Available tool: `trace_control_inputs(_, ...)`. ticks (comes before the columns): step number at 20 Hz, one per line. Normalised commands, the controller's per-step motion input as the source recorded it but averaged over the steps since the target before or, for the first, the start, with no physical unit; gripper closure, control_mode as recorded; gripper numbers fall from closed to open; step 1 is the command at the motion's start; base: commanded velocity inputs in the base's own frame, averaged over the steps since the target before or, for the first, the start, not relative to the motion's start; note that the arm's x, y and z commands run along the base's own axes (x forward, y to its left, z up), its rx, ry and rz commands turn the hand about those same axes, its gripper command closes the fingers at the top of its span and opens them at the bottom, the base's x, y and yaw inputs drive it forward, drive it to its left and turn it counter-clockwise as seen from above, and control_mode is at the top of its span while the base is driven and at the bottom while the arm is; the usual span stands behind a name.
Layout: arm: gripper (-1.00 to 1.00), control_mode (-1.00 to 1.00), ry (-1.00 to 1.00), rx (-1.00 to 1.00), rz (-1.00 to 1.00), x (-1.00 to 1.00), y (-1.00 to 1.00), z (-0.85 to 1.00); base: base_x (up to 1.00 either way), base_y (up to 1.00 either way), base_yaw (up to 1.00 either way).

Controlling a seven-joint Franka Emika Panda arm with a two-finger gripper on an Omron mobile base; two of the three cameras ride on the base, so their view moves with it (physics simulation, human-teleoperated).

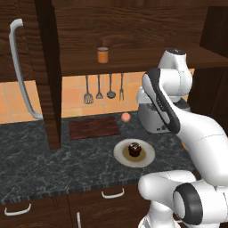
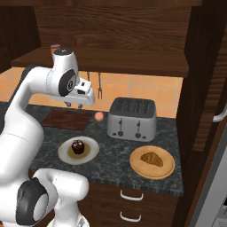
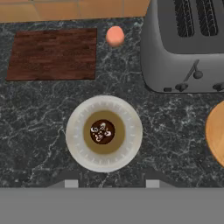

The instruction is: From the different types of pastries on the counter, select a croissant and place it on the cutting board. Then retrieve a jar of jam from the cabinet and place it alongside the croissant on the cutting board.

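Croissant (image 2: 152, 158) on wooden plate (image 2: 137, 168); jam jar (image 1: 103, 54) label unreadable.

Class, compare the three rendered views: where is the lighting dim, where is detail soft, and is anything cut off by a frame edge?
Left base view: dim under the dark wooden cabinet, so the orange jam jar sits in shade. Right base view: even light; the golden croissant is small and soft-edged. Hand view: flat light, no glare; the round wooden plate is cut by the edge, and the chocolate cupcake looks coarse.
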Motion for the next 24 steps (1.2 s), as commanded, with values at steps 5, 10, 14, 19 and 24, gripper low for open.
trace_control_inputs(5, -1.0, -1.0, -0.05, 0.06, -0.02, -0.18, -0.3, -0.04, 0.0, 0.0, 0.0)
trace_control_inputs(10, -1.0, -1.0, -0.07, 0.08, -0.06, -0.17, -0.45, -0.15, 0.0, 0.0, 0.0)
trace_control_inputs(14, -1.0, -1.0, -0.01, 0.15, -0.54, -0.23, -0.65, 0.0, 0.0, 0.0, 0.0)
trace_control_inputs(19, -1.0, -1.0, 0.06, 0.15, -0.63, -0.35, -0.74, 0.0, 0.0, 0.0, 0.0)
trace_control_inputs(24, -1.0, -1.0, 0.06, 0.09, -0.68, -0.14, -0.71, -0.17, 0.0, 0.0, 0.0)
